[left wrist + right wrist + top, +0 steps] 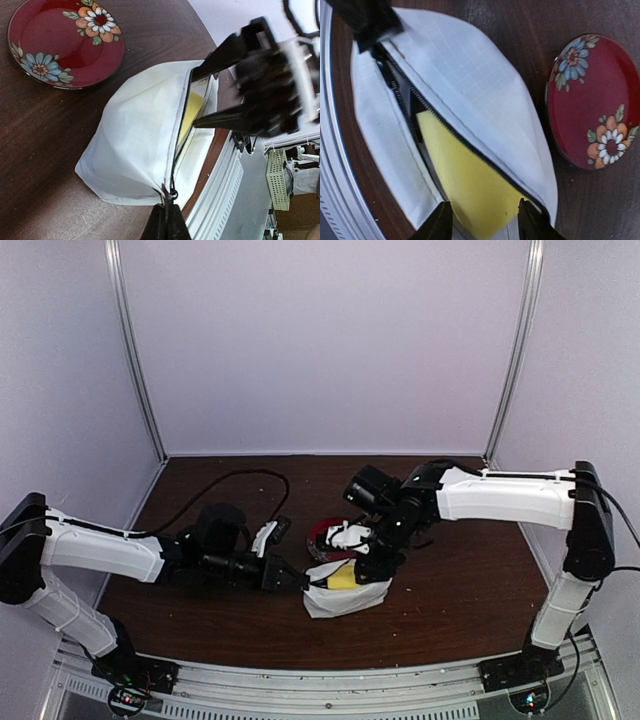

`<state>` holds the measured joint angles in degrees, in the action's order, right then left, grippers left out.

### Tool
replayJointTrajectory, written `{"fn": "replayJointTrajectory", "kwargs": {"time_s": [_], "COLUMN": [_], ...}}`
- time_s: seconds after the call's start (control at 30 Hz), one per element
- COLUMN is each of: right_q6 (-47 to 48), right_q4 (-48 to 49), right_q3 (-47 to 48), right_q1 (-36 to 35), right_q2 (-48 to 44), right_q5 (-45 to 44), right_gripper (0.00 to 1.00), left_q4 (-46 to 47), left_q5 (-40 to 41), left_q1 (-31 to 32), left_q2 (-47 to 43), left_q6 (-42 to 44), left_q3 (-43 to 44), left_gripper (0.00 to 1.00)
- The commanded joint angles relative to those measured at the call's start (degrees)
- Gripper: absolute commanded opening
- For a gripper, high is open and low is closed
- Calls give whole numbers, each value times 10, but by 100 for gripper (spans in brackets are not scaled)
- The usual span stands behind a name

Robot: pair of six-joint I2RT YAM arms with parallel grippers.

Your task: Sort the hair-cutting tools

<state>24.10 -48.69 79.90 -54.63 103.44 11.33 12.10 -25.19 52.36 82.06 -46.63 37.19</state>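
Beside the red plate [55, 45], left hand [167, 210] clenches the white pouch [135, 135], right hand [485, 222] spread in its mouth.

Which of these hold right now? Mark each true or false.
1. The pouch is zipped shut. False: its zip is open.
2. The left claw is shut on the zip's end. True.
3. The pouch lies on the plate. False: it lies beside it, on the table.
4. A yellow thing shows inside the pouch. True.
5. The right claw is shut. False: its fingers stand apart, flanking the yellow thing.
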Motion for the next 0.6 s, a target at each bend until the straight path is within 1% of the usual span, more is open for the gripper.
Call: {"fn": "replayJointTrajectory", "kwargs": {"time_s": [0.0, 0.03, 0.07, 0.17, 0.23, 0.27, 0.33, 0.37, 0.43, 0.57], "right_q6": [13, 17, 14, 1, -10, -22, -36, -41, -49, -49], "right_q4": [-41, -44, -41, -23, -17, -23, -26, -25, -22, -12], "right_q3": [20, 24, 24, 15, 11, 14, 22, 26, 33, 41], "right_q1": [15, 16, 17, 23, 24, 24, 25, 25, 26, 27], "right_q2": [-100, -112, -120, -124, -108, -88, -55, -39, -10, 32], "right_q5": [30, 42, 51, 101, 135, 156, 194, 203, 199, 171], "right_gripper": [52, 55, 56, 58, 57, 51, 30, 23, 17, 16], "left_q4": [33, 42, 59, 90, 105, 110, 110, 109, 108, 104], "left_q5": [10, 11, 9, 5, 0, -1, -1, -1, -3, -8], "left_q1": [2, 2, 2, 2, 2, 2, 2, 2, 2, 2], "left_q2": [-2, -1, 0, 6, 9, 9, 9, 10, 10, 8], "left_q6": [-3, -4, -5, -6, -8, -8, -7, -6, -4, -1], "left_q3": [0, -3, -7, -11, -10, -9, -8, -7, -6, -5], "left_gripper": [0, 0, 0, 0, 0, 0, 0, 0, 0, 0]}}
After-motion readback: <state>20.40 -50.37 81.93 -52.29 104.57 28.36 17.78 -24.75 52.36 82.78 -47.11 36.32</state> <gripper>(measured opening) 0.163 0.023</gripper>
